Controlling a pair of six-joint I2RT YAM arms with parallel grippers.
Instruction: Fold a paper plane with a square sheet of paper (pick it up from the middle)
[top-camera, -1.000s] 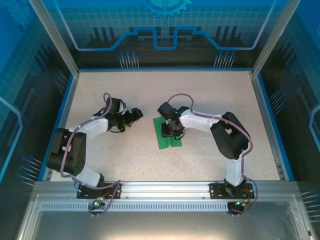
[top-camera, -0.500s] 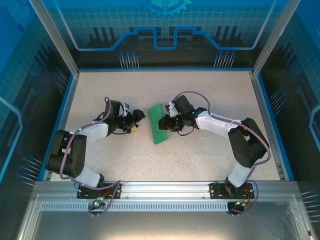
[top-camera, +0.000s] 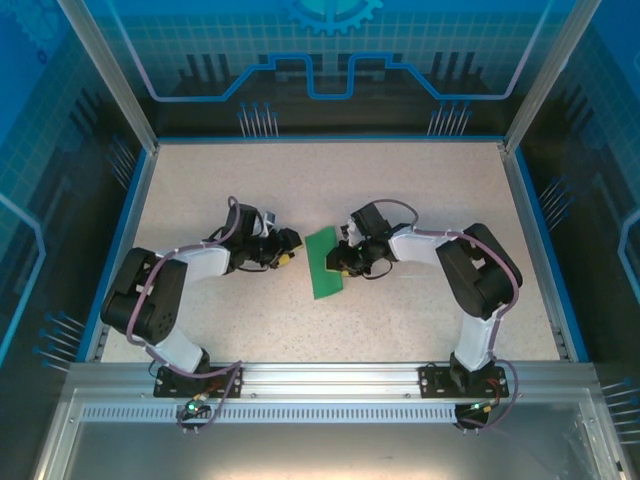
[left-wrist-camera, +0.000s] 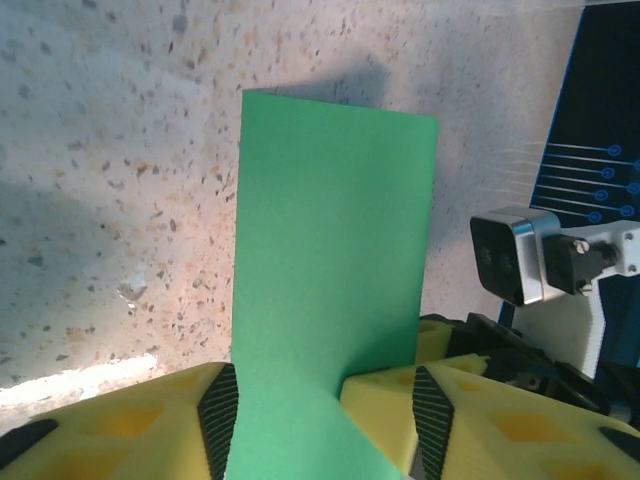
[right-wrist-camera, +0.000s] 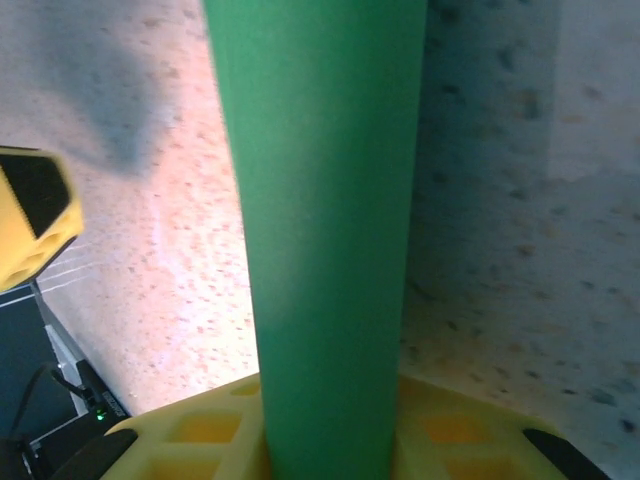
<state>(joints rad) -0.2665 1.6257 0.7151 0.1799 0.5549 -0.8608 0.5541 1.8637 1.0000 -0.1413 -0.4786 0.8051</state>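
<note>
Top external view: a thin, bright-green matte sheet of paper (top-camera: 322, 262) sits near the middle of the speckled beige table (top-camera: 420, 190), directly between the two grippers. It appears here as a narrow, unmarked rectangle rather than a full square. The left gripper (top-camera: 290, 256) is just short of its left edge and the right gripper (top-camera: 342, 262) meets its right edge.

Left wrist view: the sheet of paper (left-wrist-camera: 330, 260) appears ahead of the left gripper (left-wrist-camera: 315, 415) as a flat, smooth panel with straight edges and square corners, casting a soft shadow on the table. It lies beyond the moulded yellow fingers (left-wrist-camera: 160, 420) with their ribbed black pads (left-wrist-camera: 218, 420). The jaws stand partly apart short of it, and the pads do not yet press on the paper. A silver-and-black camera housing (left-wrist-camera: 510, 255) on the opposite wrist lies just beyond the sheet's right edge.

Right wrist view: the sheet (right-wrist-camera: 325, 220) rises as a gently curved band from the right gripper (right-wrist-camera: 330, 440), whose yellow fingers (right-wrist-camera: 190, 435) pinch it closely on both sides.
</note>
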